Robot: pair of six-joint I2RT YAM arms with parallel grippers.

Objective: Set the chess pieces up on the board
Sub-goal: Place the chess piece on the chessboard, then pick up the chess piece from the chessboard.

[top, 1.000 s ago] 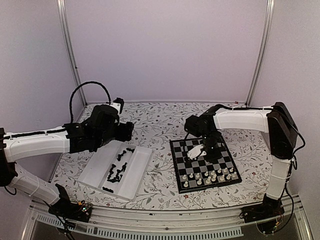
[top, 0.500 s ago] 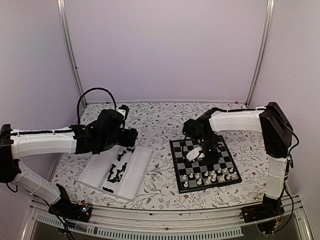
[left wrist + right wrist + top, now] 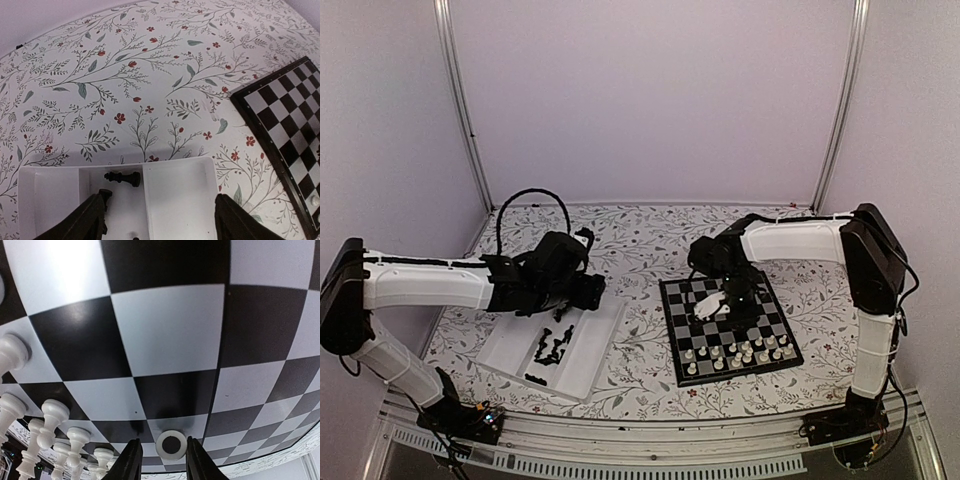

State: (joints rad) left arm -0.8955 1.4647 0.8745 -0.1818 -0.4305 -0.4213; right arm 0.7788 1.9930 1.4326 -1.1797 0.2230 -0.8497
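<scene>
The board (image 3: 760,300) lies right of centre, with white chess pieces (image 3: 735,352) standing along its two near rows. My right gripper (image 3: 718,306) hangs low over the board's middle. In the right wrist view its fingers stand slightly apart around a white piece (image 3: 171,445) that shows as a ring with a dark centre, with a gap on the left side. White pawns (image 3: 55,415) stand to its left. My left gripper (image 3: 592,290) is open over the far end of the tray (image 3: 605,325). Black pieces (image 3: 122,177) lie in the tray's middle compartment.
The clear tray (image 3: 175,200) has several compartments, and the middle one holds a lying black piece. More black pieces (image 3: 550,345) lie further down it. The board's corner (image 3: 285,115) shows at the right of the left wrist view. A floral cloth (image 3: 640,250) covers the table.
My left arm has come down over the tray's far end. My right gripper's fingers have parted a little and it has stayed over the board's middle.
</scene>
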